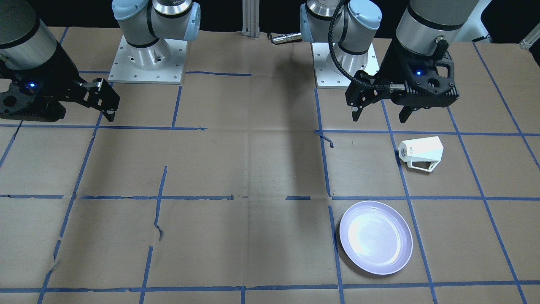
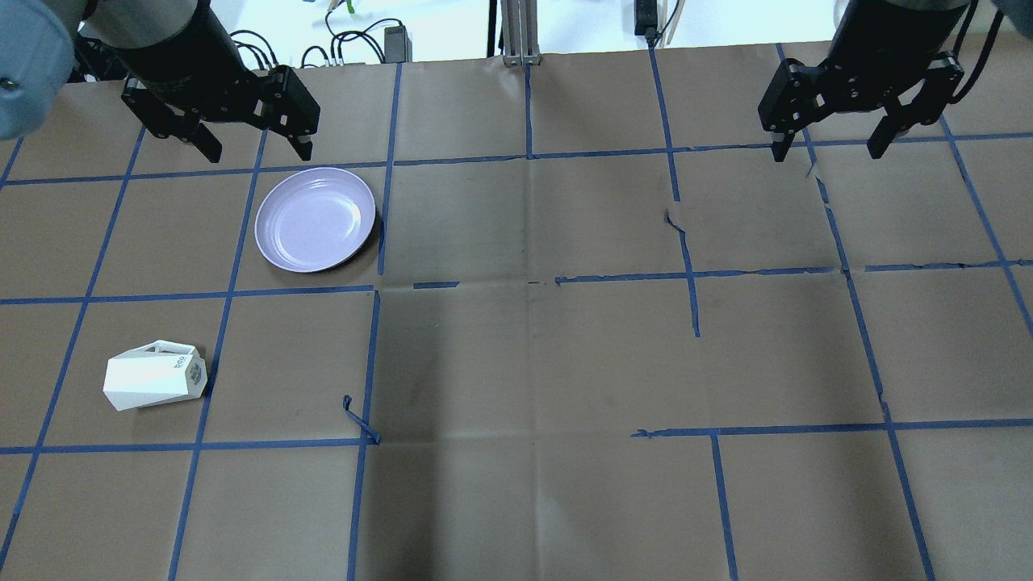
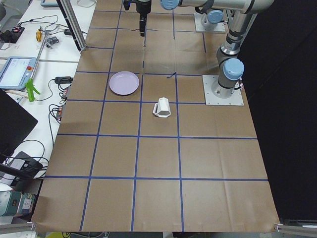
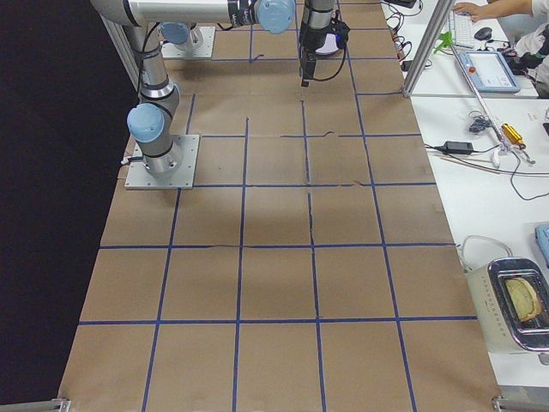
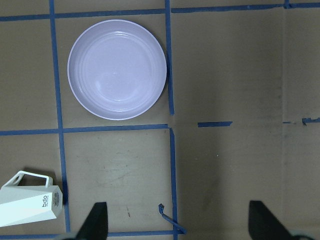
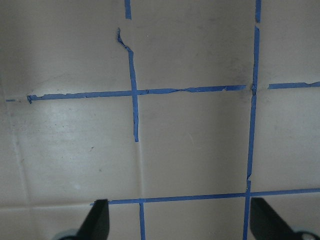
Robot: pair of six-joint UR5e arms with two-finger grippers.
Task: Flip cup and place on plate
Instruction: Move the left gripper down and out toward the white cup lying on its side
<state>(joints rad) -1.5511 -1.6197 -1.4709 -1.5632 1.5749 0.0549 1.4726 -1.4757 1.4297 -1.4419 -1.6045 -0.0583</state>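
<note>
The cup [image 2: 153, 377] lies on its side on the counter [image 2: 524, 363], near but apart from the plate [image 2: 315, 219], so the left gripper [image 2: 258, 152], hanging wide and empty, should close across its flat sides clear of the handle [image 1: 424, 166], the right gripper [image 2: 825, 152] idling wide far off

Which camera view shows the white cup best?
The exterior front-facing view: the cup lies whole on its side, handle and print clear. Overhead is similar, exterior left shows it small, left wrist crops it; the rest miss it.
</note>
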